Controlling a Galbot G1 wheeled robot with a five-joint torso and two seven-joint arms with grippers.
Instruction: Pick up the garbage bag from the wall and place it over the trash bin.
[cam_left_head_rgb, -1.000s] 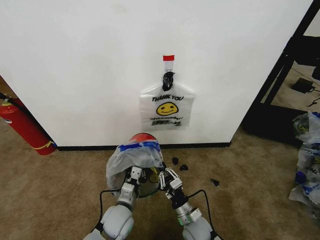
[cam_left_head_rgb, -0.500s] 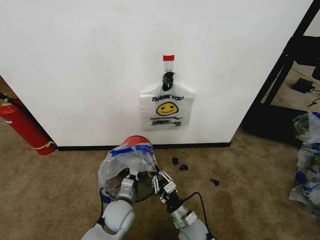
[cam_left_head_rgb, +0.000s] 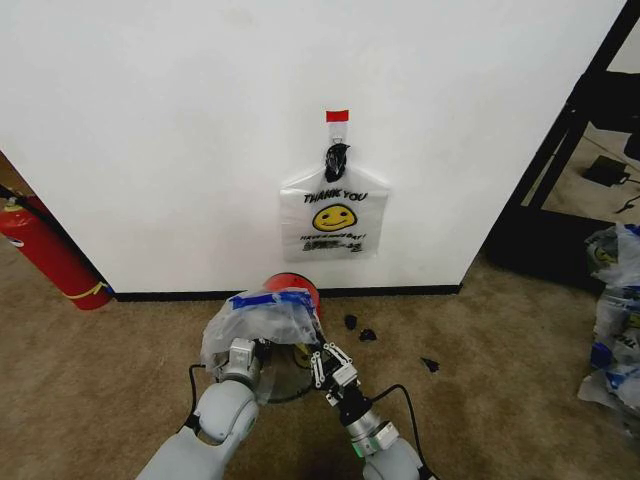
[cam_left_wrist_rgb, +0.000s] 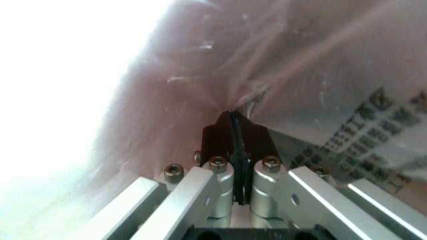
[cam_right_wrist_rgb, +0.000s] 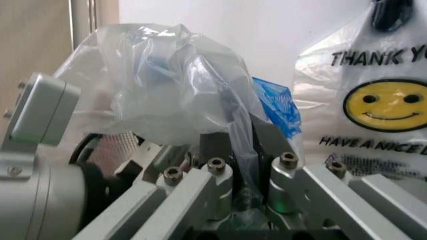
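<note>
The trash bin (cam_left_head_rgb: 287, 335) stood on the brown carpet (cam_left_head_rgb: 100, 390) in the lower middle of the head view, close to the white wall (cam_left_head_rgb: 180, 140). It stood upright, and its red inside showed near the wall. A thin see-through bag (cam_left_head_rgb: 262, 318) with a blue strip lay crumpled over the bin and hid most of it. A bit of something yellow could be seen inside the bin. The left gripper (cam_left_head_rgb: 243, 353) was at the lower left side of the bag. In the left wrist view its dark fingers (cam_left_wrist_rgb: 248, 140) were pressed tight together on the plastic (cam_left_wrist_rgb: 280, 75). The right gripper (cam_left_head_rgb: 328, 362) was at the lower right side of the bag. In the right wrist view its fingers (cam_right_wrist_rgb: 215, 146) were squeezed on a fold of the same bag (cam_right_wrist_rgb: 167, 85), and the other arm (cam_right_wrist_rgb: 40, 165) filled the lower left corner. Another bag with a smiley face (cam_left_head_rgb: 334, 214) hung flat on the wall in the middle of the head view, from a hook under a red tape strip (cam_left_head_rgb: 338, 116). A red fire extinguisher (cam_left_head_rgb: 45, 252) leaned at the left edge, partly cut off. More bags (cam_left_head_rgb: 612, 310) sat at the right edge, also cut off.
</note>
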